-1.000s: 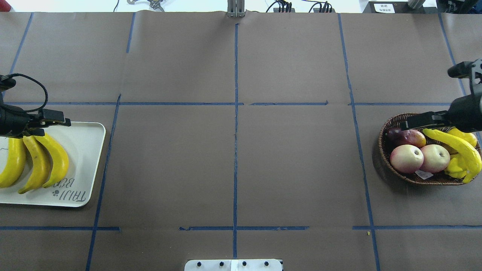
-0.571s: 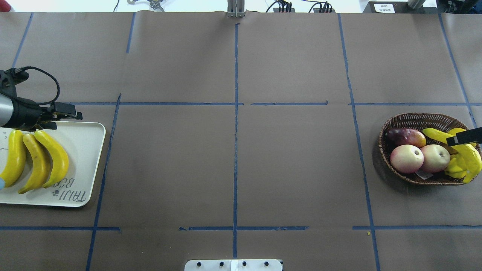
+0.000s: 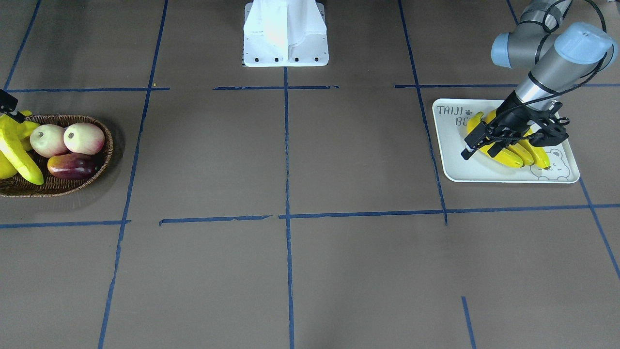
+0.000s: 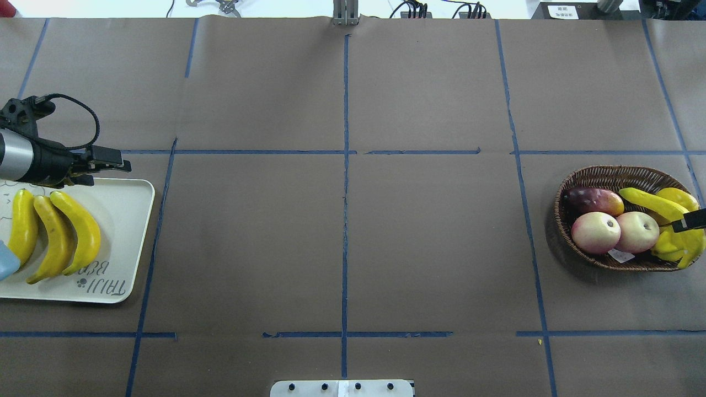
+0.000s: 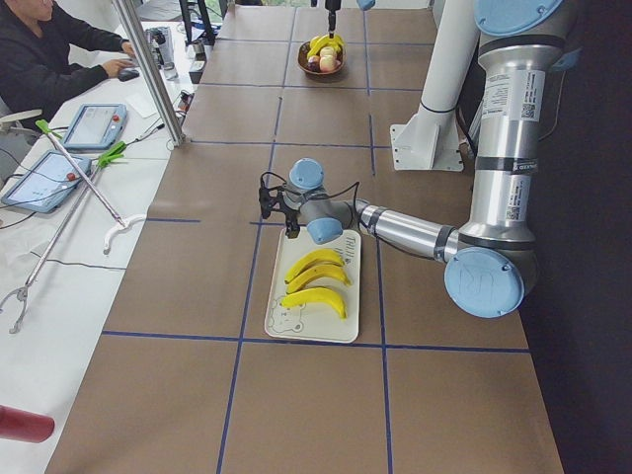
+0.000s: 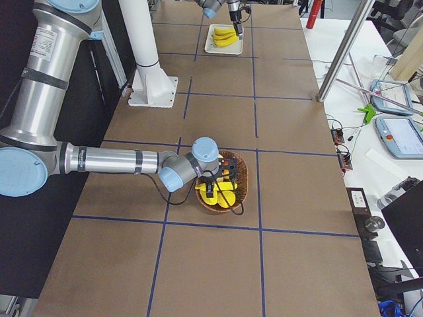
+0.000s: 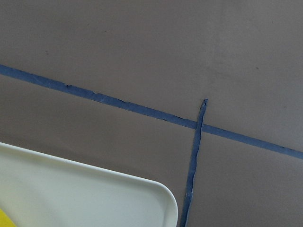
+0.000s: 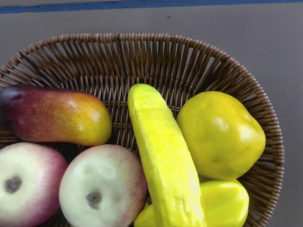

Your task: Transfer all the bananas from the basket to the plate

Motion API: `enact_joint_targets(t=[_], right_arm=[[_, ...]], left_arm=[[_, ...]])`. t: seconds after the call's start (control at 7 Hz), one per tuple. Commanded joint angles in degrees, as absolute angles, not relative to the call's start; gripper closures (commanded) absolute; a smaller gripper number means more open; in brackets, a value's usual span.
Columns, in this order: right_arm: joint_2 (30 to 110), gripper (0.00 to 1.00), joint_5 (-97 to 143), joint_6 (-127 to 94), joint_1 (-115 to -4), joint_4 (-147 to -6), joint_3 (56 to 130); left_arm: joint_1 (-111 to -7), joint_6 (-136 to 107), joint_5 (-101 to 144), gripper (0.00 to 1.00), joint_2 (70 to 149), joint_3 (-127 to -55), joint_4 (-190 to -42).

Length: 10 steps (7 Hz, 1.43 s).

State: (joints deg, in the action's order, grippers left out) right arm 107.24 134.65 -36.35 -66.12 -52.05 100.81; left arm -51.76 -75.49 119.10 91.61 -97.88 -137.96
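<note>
1. Overhead exterior view: the fourth banana (image 4: 648,201) lies in the right half of the basket (image 4: 606,172). Its long axis slants from the far rim toward the near right rim, and its blunt free end points far-left.
2. It is bright yellow and gently curved. It rests over a plump fruit (image 4: 675,197) and a ridged fruit (image 4: 667,245), beside two apples (image 4: 618,231) and a mango (image 4: 593,201).
3. Three bananas (image 4: 55,237) lie side by side on the plate (image 4: 124,220). Their long axes run far to near and their outer curves face the table's middle.
4. The left gripper (image 4: 107,171) hovers at the plate's far edge with its jaws apart, holding nothing.
5. The right gripper (image 4: 690,220) shows only one finger at the frame's edge, crossing the fourth banana. It is open and grips nothing.
</note>
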Motion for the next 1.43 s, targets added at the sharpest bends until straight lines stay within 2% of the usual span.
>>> enact_joint_targets(t=[0.0,0.14,0.29,0.71,0.86,1.0,1.14,1.29], right_arm=[[105.65,0.1,134.65,-36.83,-66.01,-51.86,98.88],[105.56,0.34,134.74,-36.39,-66.01,-51.77,98.79],[105.12,0.46,134.65,-36.04,-66.01,-51.77,98.7],[105.12,0.47,134.74,-35.95,-66.01,-51.68,98.79],[105.12,0.6,134.74,-35.95,-66.01,-51.68,98.7],[105.2,0.85,134.74,-35.95,-66.09,-51.51,98.88],[105.9,0.97,134.65,-36.56,-66.09,-48.55,98.88],[106.43,0.98,135.0,-37.35,-66.27,-45.21,99.05]], left_arm=[[-51.77,-76.11,119.09,0.0,91.67,-98.17,-138.08],[-51.68,-76.55,119.18,0.0,91.67,-98.17,-138.16],[-51.68,-76.64,119.35,0.0,91.67,-98.78,-138.16],[-51.68,-76.64,119.36,0.0,92.11,-97.74,-138.16],[-51.68,-76.64,119.36,0.0,92.11,-97.91,-138.16],[-51.68,-76.64,119.36,0.0,92.54,-97.74,-138.08],[-51.68,-76.64,119.27,0.0,92.81,-97.82,-138.08],[-51.68,-76.64,119.27,0.0,92.9,-97.82,-138.08]])
